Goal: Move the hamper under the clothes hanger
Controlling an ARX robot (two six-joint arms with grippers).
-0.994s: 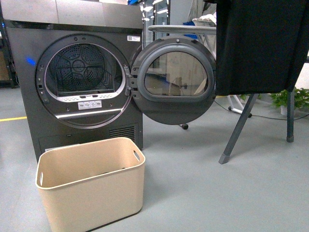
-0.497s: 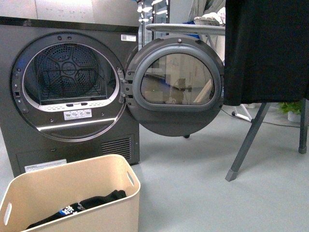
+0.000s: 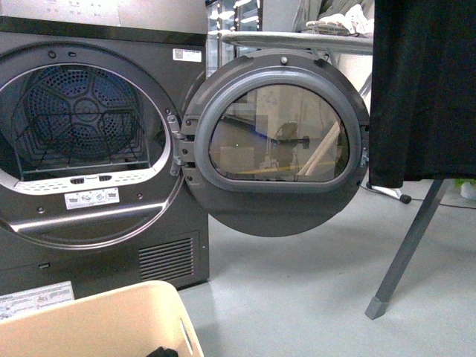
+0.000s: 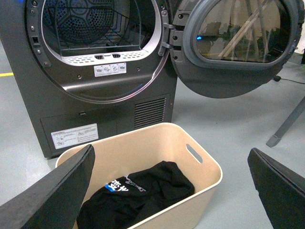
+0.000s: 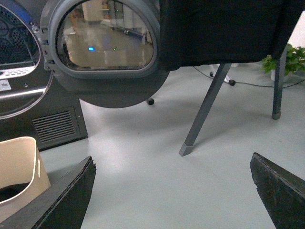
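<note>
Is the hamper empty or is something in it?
Not empty: the hamper holds a crumpled black garment on its bottom, per the left wrist view.

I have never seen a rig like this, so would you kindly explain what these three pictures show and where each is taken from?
It is a two-armed robot with three cameras. The front view, from its body, faces a grey dryer whose round door stands open. The other two look out from the wrists; the dark wedges at the picture edges are gripper fingers. The left gripper is open, facing a beige hamper on the floor with a black garment inside. The right gripper is open too, facing the clothes hanger, a metal rack with black cloth hanging on it. Neither holds anything.
</note>
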